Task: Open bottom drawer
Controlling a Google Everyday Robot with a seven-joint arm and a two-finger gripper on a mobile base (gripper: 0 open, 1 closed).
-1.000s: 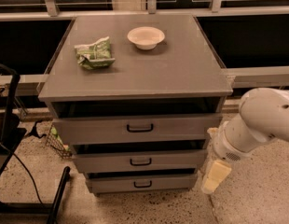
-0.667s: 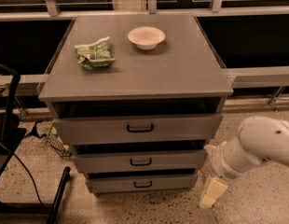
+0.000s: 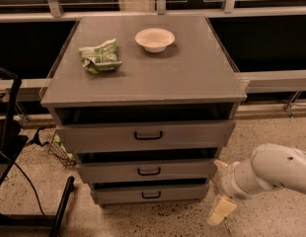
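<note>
Gripper (image 3: 221, 187) low at the right, seemingly set to reach for the bottom drawer (image 3: 118, 195).
Jaws spread wide, one cream pad above the other, holding nothing; placed just right of the lowest grey front, near the floor, probably to come in level with its black loop handle (image 3: 151, 195). Drawer shut, tucked under the two larger ones. Bowl (image 3: 154, 38) and green packet (image 3: 100, 57) up on the worktop (image 3: 182, 78), well apart from the gripper.

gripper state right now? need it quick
Gripper: wide open. It sits low on the right, beside the bottom drawer and away from its handle.
</note>
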